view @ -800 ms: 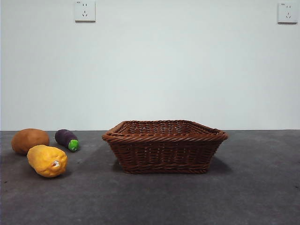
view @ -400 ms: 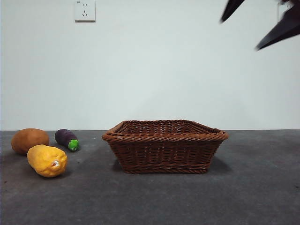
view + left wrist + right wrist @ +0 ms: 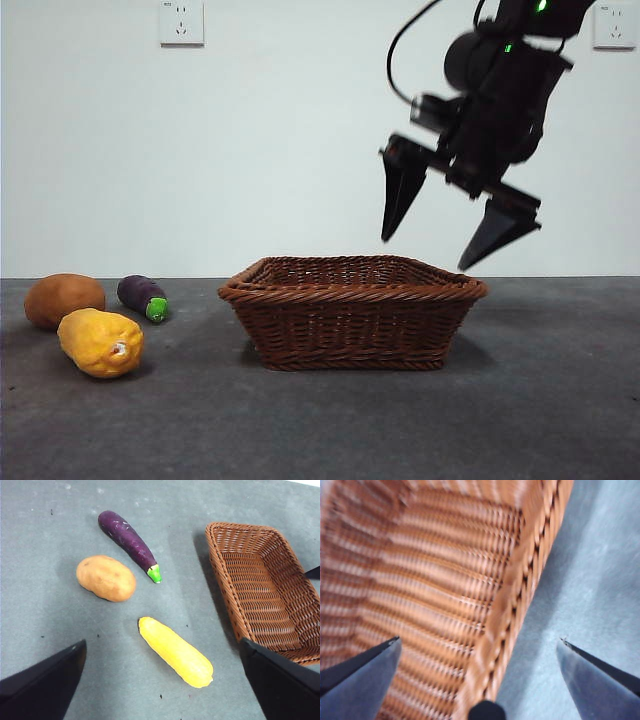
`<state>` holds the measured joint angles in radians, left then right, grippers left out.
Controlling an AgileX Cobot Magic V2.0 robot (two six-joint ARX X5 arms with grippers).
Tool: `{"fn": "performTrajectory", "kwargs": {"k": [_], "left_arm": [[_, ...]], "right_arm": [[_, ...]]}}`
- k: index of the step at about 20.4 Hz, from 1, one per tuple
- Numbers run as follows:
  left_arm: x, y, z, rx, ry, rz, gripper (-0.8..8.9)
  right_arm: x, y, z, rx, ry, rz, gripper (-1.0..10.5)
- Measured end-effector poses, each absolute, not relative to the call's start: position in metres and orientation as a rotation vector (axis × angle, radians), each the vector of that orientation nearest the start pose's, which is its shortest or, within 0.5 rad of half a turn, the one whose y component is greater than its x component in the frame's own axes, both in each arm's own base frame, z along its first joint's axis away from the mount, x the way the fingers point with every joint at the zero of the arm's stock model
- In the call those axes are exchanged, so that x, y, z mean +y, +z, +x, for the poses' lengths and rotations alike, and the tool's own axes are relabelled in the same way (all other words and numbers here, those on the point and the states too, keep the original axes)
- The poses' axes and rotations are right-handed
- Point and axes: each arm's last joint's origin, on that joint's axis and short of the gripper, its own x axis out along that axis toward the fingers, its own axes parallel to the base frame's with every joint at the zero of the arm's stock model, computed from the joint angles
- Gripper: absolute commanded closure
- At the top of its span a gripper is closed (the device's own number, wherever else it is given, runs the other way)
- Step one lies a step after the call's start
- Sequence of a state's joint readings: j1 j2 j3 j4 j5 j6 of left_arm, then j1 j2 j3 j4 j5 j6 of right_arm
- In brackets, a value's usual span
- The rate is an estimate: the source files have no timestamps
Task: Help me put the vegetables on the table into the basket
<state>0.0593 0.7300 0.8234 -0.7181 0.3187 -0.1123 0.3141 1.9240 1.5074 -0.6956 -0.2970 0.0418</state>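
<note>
Right gripper (image 3: pixel 430 255) of mine hung wide open over the basket (image 3: pixel 352 310); potato (image 3: pixel 64 299), eggplant (image 3: pixel 142 296) and yellow vegetable (image 3: pixel 100 342) lay well apart.

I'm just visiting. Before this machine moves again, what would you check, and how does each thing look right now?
1. Basket empty and upright: ok.
2. Potato, yellow vegetable and eggplant all lying apart on the table, free to grab: ok.
3. Right gripper open, holding nothing: ok.
4. Right gripper near a vegetable: not ok; it hangs above the basket's rim.
5. Left gripper open above the vegetables: ok.
</note>
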Motion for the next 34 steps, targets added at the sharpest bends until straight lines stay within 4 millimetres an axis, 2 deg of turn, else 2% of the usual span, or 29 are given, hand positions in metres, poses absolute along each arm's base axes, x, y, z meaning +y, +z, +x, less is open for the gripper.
{"fn": "performTrajectory", "kwargs": {"k": [4,7,11,14,20,22,25,27,28,31,34], "left_arm": [[0.000,0.304,0.144,0.652,-0.213,-0.229,1.54],[0.000,0.301,0.148,0.673,-0.210,-0.233,1.54],[0.000,0.299,0.153,0.688,-0.209,-0.236,1.54],[0.000,0.296,0.156,0.704,-0.208,-0.238,1.54],[0.001,0.292,0.162,0.734,-0.203,-0.248,1.54],[0.001,0.291,0.164,0.744,-0.198,-0.261,1.54],[0.000,0.286,0.171,0.787,-0.183,-0.314,1.54],[-0.010,0.277,0.182,0.852,-0.208,-0.344,1.54],[-0.018,0.272,0.190,0.881,-0.232,-0.351,1.54],[-0.045,0.249,0.216,0.985,-0.248,-0.373,1.53],[-0.063,0.227,0.236,1.114,-0.194,-0.389,1.54]], "right_arm": [[0.134,0.198,0.390,1.160,0.485,0.008,4.7],[0.136,0.194,0.394,1.145,0.481,0.015,6.5],[0.136,0.185,0.396,1.168,0.477,0.018,8.4],[0.137,0.186,0.397,1.154,0.484,0.027,9.6],[0.139,0.191,0.398,1.136,0.486,0.107,9.6],[0.137,0.214,0.392,1.081,0.495,0.103,9.6],[0.127,0.289,0.365,0.872,0.524,0.079,9.6],[0.118,0.337,0.338,0.733,0.546,0.059,9.6],[0.114,0.353,0.326,0.690,0.552,0.045,9.6],[0.103,0.384,0.294,0.620,0.553,0.001,9.6],[0.095,0.402,0.269,0.584,0.561,-0.025,9.6]]}}
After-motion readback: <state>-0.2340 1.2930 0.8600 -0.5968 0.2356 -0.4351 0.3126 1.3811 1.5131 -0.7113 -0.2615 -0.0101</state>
